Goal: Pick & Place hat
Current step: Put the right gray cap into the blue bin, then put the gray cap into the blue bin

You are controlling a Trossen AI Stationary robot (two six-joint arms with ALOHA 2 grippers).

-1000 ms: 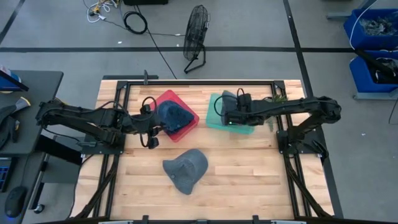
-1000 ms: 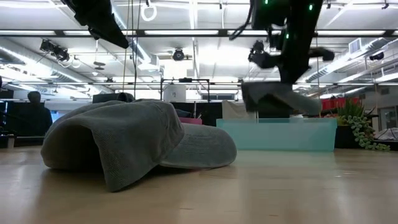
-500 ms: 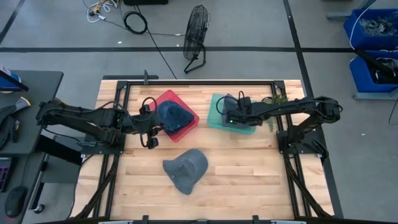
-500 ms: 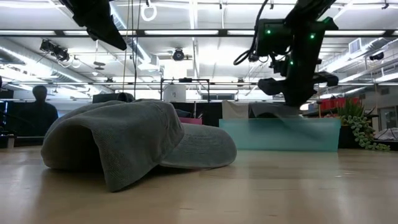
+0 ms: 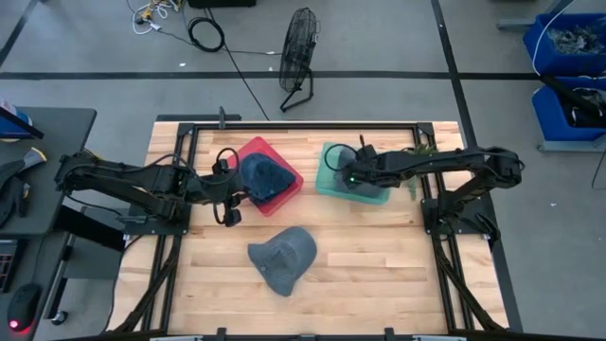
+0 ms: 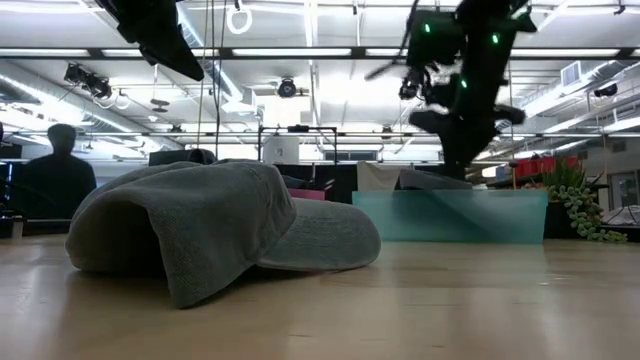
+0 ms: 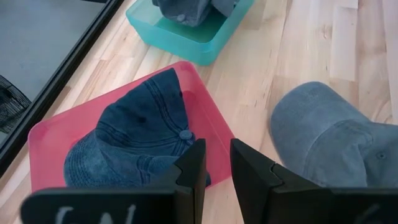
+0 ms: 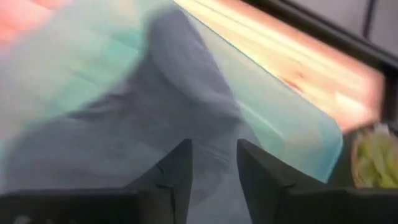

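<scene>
Right gripper [image 5: 347, 177] over the teal bin [image 5: 326, 180], fingers spread with a gap, holding nothing | grey hat [image 7: 189, 9] lies in that bin | we should lift straight up, clear of the fabric | left gripper [image 5: 230, 202] waits by the red tray [image 5: 291, 185]

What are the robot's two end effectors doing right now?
Left end effector: open, holding nothing, beside the red tray.
Right end effector: open, above the teal bin.

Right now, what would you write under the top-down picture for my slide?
Three hats: blue hat in the red tray, one in the teal bin under the right end effector, gray hat loose.
</scene>
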